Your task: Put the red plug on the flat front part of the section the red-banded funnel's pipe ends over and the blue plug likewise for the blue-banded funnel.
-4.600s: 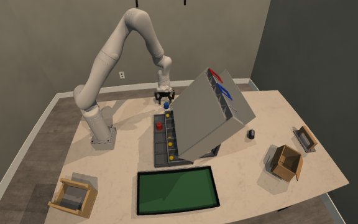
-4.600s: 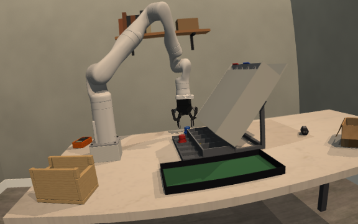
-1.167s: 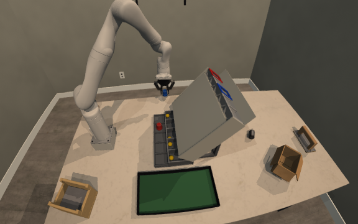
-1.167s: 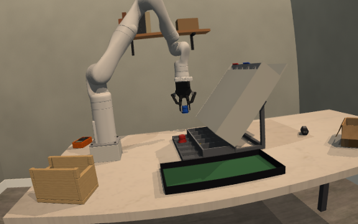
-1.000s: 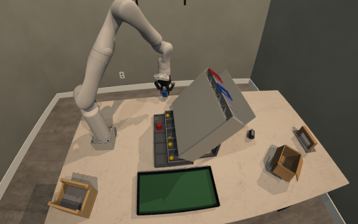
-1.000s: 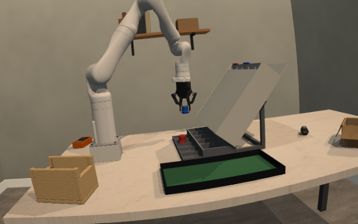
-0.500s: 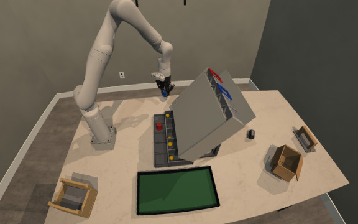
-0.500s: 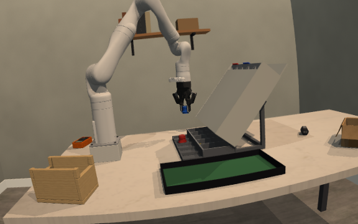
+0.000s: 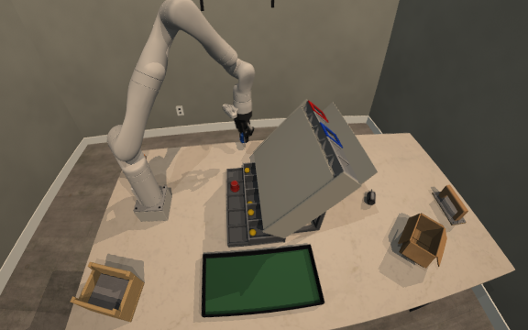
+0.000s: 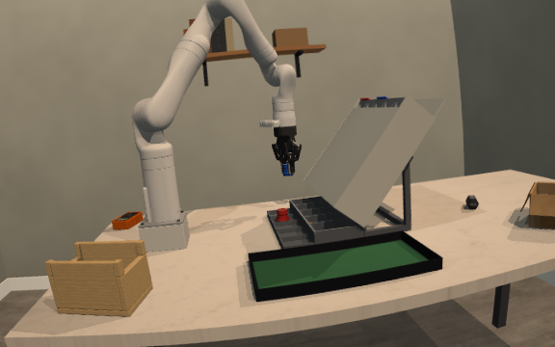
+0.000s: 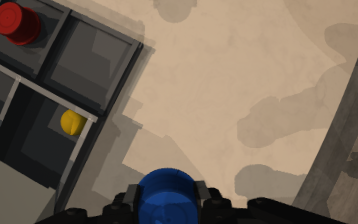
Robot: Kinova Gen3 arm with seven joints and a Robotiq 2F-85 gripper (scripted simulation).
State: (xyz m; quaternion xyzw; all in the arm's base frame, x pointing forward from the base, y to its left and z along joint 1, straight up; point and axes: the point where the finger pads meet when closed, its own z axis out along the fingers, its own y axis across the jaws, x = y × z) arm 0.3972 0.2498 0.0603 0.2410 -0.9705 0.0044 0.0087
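End effector (image 10: 286,166) aloft, gripping blue plug (image 10: 285,169)

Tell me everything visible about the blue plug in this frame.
The blue plug is a small, plain blue cylinder with a round top face, matte like plastic. It is clamped between the gripper fingers, hanging upright in the air beyond the far end of the dark sectioned tray, beside the slanted grey cover. Only the fingers touch it; its underside is hidden.

Open air surrounds the gripper (image 10: 286,166); the slanted cover (image 10: 355,159) stands beside.
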